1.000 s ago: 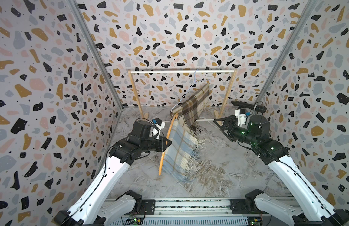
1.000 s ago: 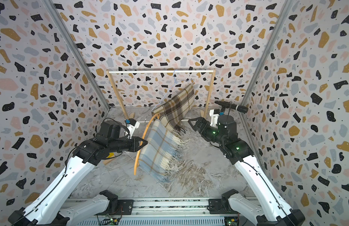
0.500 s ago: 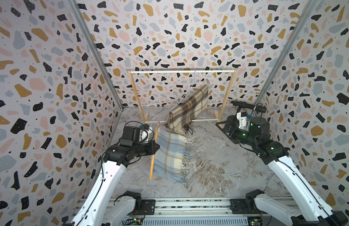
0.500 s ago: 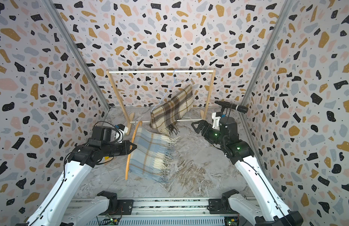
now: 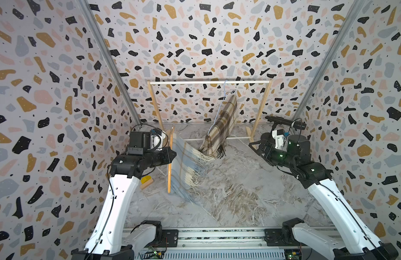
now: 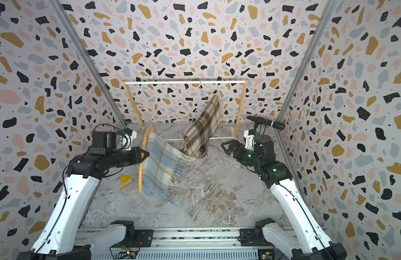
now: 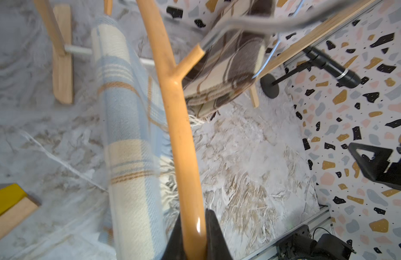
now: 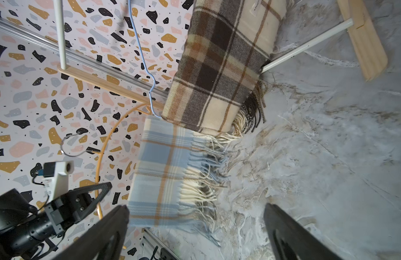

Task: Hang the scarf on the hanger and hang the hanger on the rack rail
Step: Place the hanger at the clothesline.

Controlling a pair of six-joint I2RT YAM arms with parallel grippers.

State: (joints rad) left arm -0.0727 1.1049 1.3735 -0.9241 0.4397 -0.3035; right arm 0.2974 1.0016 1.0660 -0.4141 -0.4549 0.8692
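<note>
In both top views, the left claw [image 5: 171, 155] is clamped on a wooden hanger [image 5: 169, 173] held upright above the marbled tabletop [image 5: 240, 191]. A blue plaid scarf [image 5: 187, 164] is draped over the hanger, its fringe hanging low. The right claw [image 5: 254, 147] stands empty with its jaws wide apart, well clear of both. Behind them, a brown plaid scarf [image 5: 224, 121] hangs from a blue wire hanger [image 5: 217, 112] on the clothes rack [image 5: 208, 82].

The left wrist view shows black fingers [image 7: 214, 236] pressed on either side of the wooden hanger's curved arm, with the blue plaid scarf just beside it.

The right wrist view looks between two spread fingers [image 8: 105, 231] at the blue plaid scarf, just beside the brown plaid scarf's fringe.
</note>
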